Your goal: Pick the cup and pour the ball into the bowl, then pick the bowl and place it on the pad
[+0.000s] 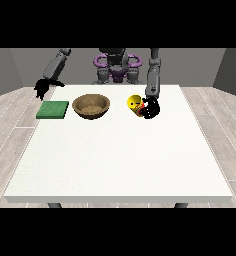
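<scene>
Cup [135,103], yellow with something red showing at its side, sits tilted in the hand at the view's right [151,108], whose black fingers [147,113] curl round it; whether it touches the worktop [120,160] I cannot tell. Just beyond those fingers, toward the view's left, a brown bowl [91,106] stands upright, and past it lies a flat green pad [53,110], close by the bowl but apart from it. The hand at the view's left [41,89] hangs above the worktop's far corner, behind the pad; how its fingers lie I cannot tell. White and plain, the worktop fills the middle of the view. Around it runs a pale plank floor [10,125], with grey walls [20,65] behind the robot.
</scene>
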Controlling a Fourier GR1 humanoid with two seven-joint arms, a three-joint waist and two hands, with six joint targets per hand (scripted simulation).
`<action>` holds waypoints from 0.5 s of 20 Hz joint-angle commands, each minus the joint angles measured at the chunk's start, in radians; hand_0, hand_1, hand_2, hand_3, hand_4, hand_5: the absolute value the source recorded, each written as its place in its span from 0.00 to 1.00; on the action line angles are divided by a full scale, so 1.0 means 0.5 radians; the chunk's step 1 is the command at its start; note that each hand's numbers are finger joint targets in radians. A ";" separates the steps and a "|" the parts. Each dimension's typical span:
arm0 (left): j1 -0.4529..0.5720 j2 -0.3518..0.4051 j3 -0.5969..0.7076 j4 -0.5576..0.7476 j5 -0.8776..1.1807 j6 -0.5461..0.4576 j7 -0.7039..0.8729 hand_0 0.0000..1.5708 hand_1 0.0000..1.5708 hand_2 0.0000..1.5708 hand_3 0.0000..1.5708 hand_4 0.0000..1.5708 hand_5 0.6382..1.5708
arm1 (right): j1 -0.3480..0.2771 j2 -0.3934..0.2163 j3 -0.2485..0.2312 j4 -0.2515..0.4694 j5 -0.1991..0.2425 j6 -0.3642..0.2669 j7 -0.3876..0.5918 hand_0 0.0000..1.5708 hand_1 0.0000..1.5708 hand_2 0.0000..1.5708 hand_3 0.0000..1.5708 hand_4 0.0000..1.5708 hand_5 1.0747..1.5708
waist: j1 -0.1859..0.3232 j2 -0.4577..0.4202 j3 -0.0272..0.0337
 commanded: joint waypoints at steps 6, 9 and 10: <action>-0.051 0.028 -0.526 0.130 -0.837 0.508 0.734 0.91 0.91 1.00 1.00 0.77 0.99 | -0.184 0.063 0.034 0.271 -0.003 -0.012 0.222 0.00 0.00 0.16 0.00 0.20 0.96 | 0.033 -0.444 -0.013; -0.016 0.032 -0.697 0.223 -1.135 0.588 0.859 0.91 0.91 1.00 1.00 0.76 0.99 | -0.180 0.094 0.022 0.327 0.015 -0.091 0.225 0.00 0.00 0.12 0.15 0.21 0.95 | 0.089 -0.502 -0.016; -0.079 0.079 -0.766 0.204 -1.235 0.520 0.967 0.91 0.91 1.00 1.00 0.75 1.00 | -0.186 0.069 -0.004 0.405 0.017 -0.097 0.216 0.00 0.00 0.12 0.09 0.22 0.96 | 0.141 -0.531 -0.013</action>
